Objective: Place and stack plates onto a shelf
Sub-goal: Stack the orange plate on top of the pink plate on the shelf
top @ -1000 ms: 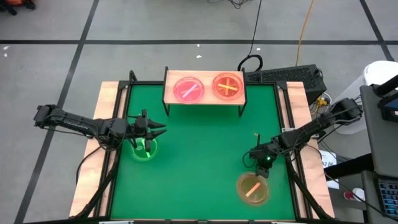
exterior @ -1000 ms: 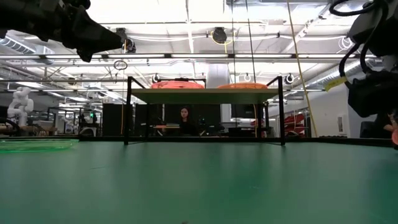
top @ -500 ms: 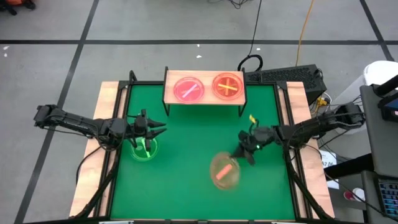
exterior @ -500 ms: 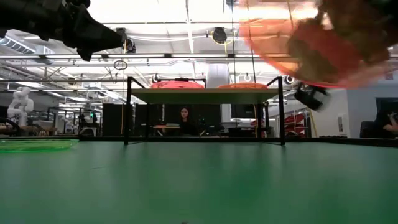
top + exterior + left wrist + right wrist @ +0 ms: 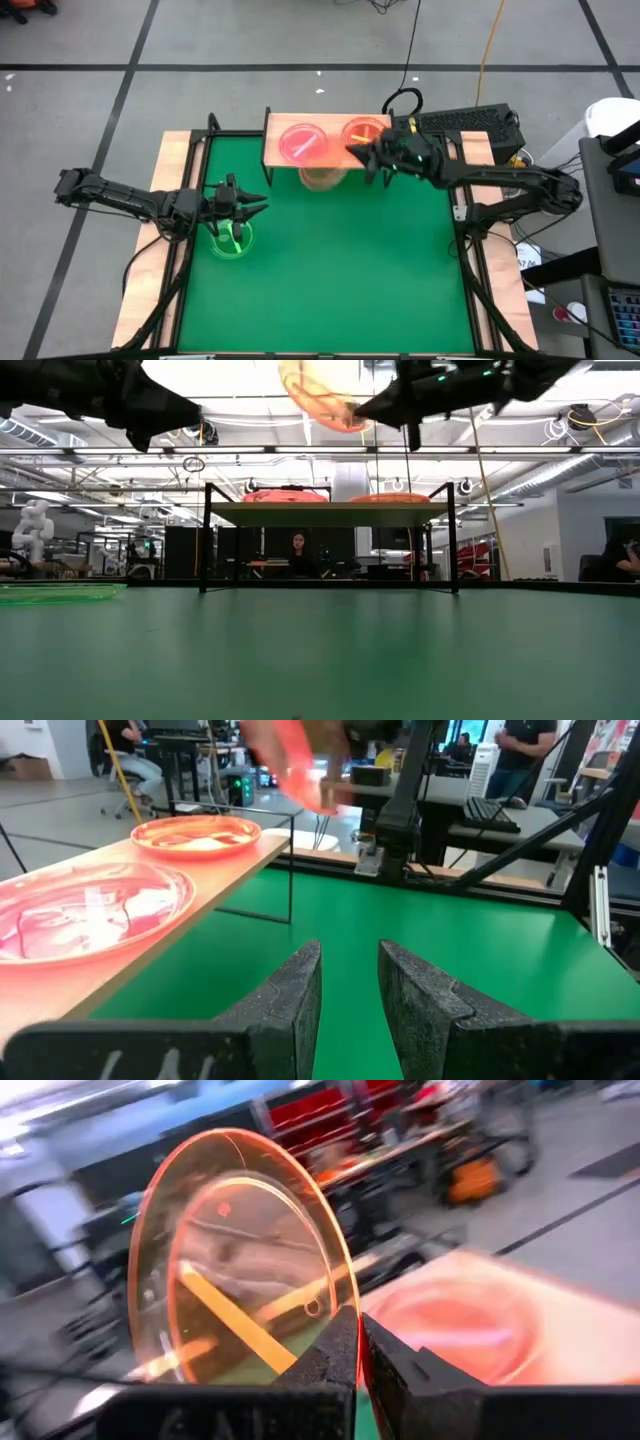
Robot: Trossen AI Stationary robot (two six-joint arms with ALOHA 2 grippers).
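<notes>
My right gripper (image 5: 362, 155) (image 5: 372, 407) is shut on an amber plate (image 5: 322, 178) (image 5: 318, 392) (image 5: 240, 1260) with an orange stripe, high in the air at the shelf's near edge. The shelf (image 5: 276, 160) (image 5: 330, 513) stands at the mat's far side. On its wooden top lie a pink plate (image 5: 303, 143) (image 5: 90, 910) and an amber plate with a yellow cross (image 5: 365, 130) (image 5: 195, 832). My left gripper (image 5: 252, 207) (image 5: 350, 982) hovers open over a green plate (image 5: 232, 241) (image 5: 60, 593) that lies flat on the mat's left side. My right gripper pinches the amber plate's rim (image 5: 352, 1318) between its two fingers (image 5: 335, 1352). The fingers reach in roughly level from the table's right side. The plate is lifted clear of everything and stands steeply tilted, nearly on edge, beyond the fingertips.
The green mat (image 5: 330, 290) lies inside a wooden-edged frame. A keyboard (image 5: 460, 121) and cables sit behind the table's far right corner. In the low view a person (image 5: 297, 546) sits in the room beyond the shelf's black legs (image 5: 207, 540).
My right gripper has carried the amber plate from the mat's near right corner up and toward the far edge, to the shelf. The plate, which lay flat on the mat, is now lifted clear and tipped nearly on edge. The left arm has kept still.
</notes>
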